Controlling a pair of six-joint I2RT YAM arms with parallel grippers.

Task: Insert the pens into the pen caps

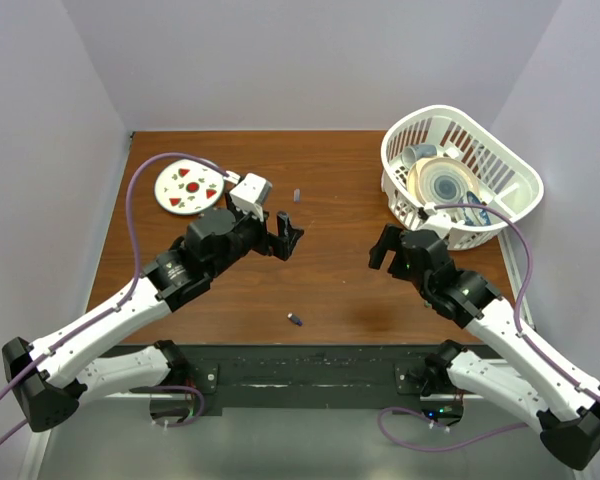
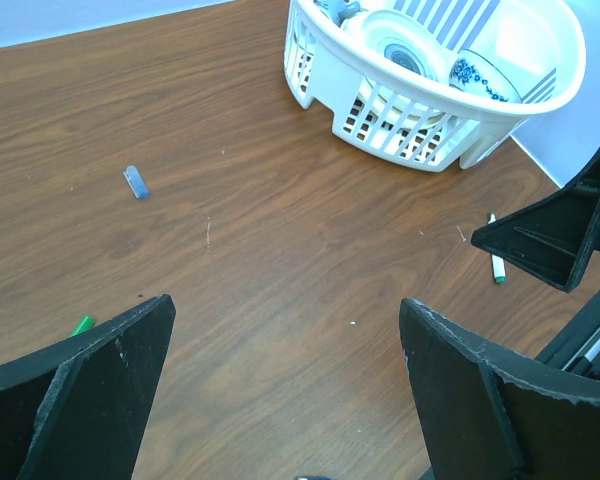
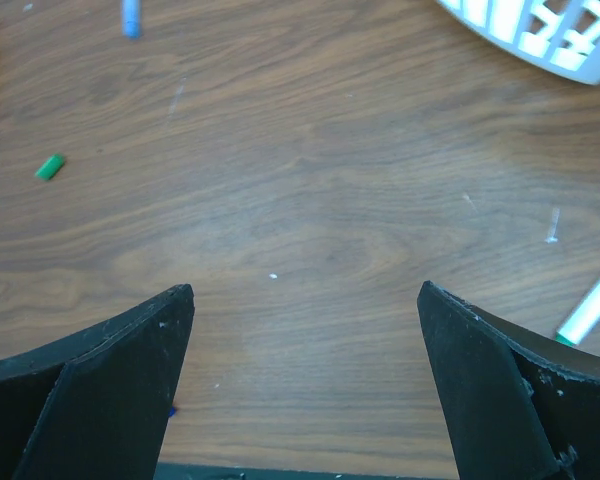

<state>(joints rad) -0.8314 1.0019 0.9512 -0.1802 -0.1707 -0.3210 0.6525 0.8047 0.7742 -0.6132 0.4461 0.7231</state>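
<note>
Both grippers hover over the wooden table, open and empty. My left gripper [image 1: 285, 236] [image 2: 287, 305] faces my right gripper [image 1: 385, 248] [image 3: 306, 290] across bare wood. A blue cap [image 1: 297, 195] [image 2: 135, 181] [image 3: 130, 15] lies beyond them. A green cap [image 2: 83, 325] [image 3: 49, 167] lies by the left gripper's finger, hidden in the top view. A dark purple-grey cap [image 1: 295, 320] lies near the front edge. One white pen with a green tip [image 2: 496, 262] [image 3: 590, 305] lies beside the right gripper. A blue-tipped pen just shows at the left edge of the right wrist view.
A white basket [image 1: 510, 165] [image 2: 320, 75] holding dishes stands at the back right. A round white plate [image 1: 189, 187] with red marks lies at the back left. Purple cables run along both arms. Walls close in the table on three sides.
</note>
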